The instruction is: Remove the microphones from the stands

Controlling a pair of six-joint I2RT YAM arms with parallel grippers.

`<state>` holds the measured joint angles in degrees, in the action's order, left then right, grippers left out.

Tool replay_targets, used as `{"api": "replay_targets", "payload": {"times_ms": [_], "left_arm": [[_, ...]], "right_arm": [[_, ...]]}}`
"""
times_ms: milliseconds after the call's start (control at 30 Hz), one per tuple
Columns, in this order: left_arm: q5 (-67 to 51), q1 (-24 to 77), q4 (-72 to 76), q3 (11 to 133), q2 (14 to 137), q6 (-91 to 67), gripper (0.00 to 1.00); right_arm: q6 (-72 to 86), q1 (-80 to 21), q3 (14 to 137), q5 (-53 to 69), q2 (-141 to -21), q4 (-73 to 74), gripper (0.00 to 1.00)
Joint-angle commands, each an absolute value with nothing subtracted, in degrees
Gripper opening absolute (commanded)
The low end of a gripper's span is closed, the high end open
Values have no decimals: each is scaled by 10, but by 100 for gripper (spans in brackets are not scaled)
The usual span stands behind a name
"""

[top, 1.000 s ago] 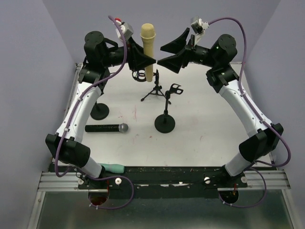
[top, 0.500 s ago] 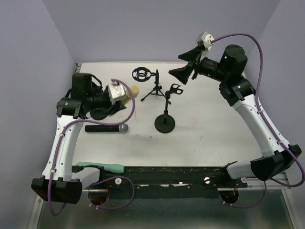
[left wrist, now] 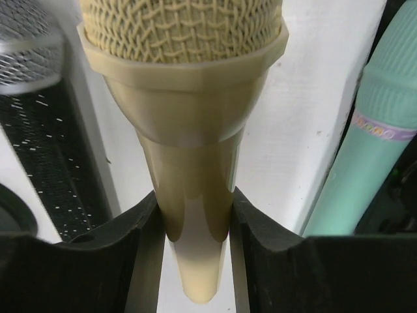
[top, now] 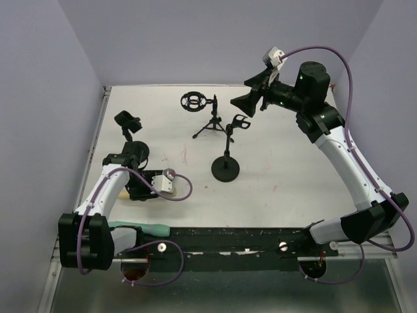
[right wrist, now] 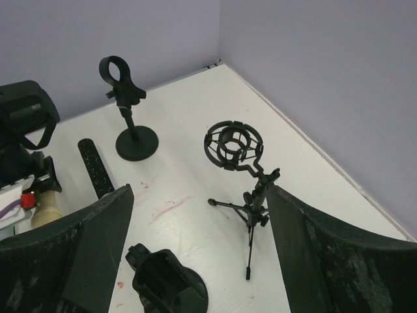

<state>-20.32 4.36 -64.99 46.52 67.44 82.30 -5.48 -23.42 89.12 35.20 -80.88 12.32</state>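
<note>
The cream microphone [left wrist: 186,98] sits between my left gripper's [left wrist: 195,215] pads, which are shut on its handle. In the top view that gripper [top: 135,188] is low over the table's front left, and only the cream tip [top: 122,193] shows. The tripod stand [top: 210,124] with its shock-mount ring [top: 195,101] stands at the back centre with nothing in the ring. It also shows in the right wrist view [right wrist: 233,143]. My right gripper [top: 251,98] is open and empty, raised to the right of the tripod.
A black microphone [left wrist: 32,130] lies behind the cream one and a teal microphone [left wrist: 371,150] in front of it, at the front edge [top: 140,228]. A round-base clip stand [top: 226,166] stands mid-table. Another clip stand [top: 137,151] stands at the left.
My left gripper has carried the cream microphone from above the shock mount down to the table's front left. My right gripper has drawn back to the right.
</note>
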Motion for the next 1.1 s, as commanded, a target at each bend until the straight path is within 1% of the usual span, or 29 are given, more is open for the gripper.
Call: {"api": "replay_targets", "payload": {"times_ms": [0,100,233,300,367,400,500,600,700,767,833,900,1000,1067], "left_arm": [[-97,35,-580,418,687,877,31],[-76,35,-542,400,707,874,40],[-57,36,-509,398,738,853,49],[-55,36,-510,403,750,842,52],[-55,36,-512,403,754,838,59],[-58,36,-514,403,754,838,61],[-72,37,-526,407,749,827,63],[-96,42,-572,427,724,818,62],[-148,56,-645,483,684,824,63],[-195,72,-703,529,669,834,65],[-249,92,-754,578,671,842,67],[-301,123,-786,631,687,832,67],[-382,179,-766,732,724,760,67],[-445,206,-704,793,744,675,68]], "right_arm": [[-64,-233,911,337,-818,152,90],[-52,-233,911,331,-818,146,90],[-41,-233,910,342,-817,144,90],[-47,-233,911,338,-816,154,90],[-54,-233,913,335,-816,164,90],[-58,-233,915,332,-815,170,90],[-59,-233,915,320,-814,181,90],[-42,-233,917,287,-809,197,90],[-24,-228,924,260,-803,221,89],[-8,-216,930,270,-803,247,87],[-2,-205,935,290,-807,277,84],[22,-200,941,295,-814,300,84],[39,-196,937,314,-811,306,84],[43,-194,929,315,-800,294,83]]}}
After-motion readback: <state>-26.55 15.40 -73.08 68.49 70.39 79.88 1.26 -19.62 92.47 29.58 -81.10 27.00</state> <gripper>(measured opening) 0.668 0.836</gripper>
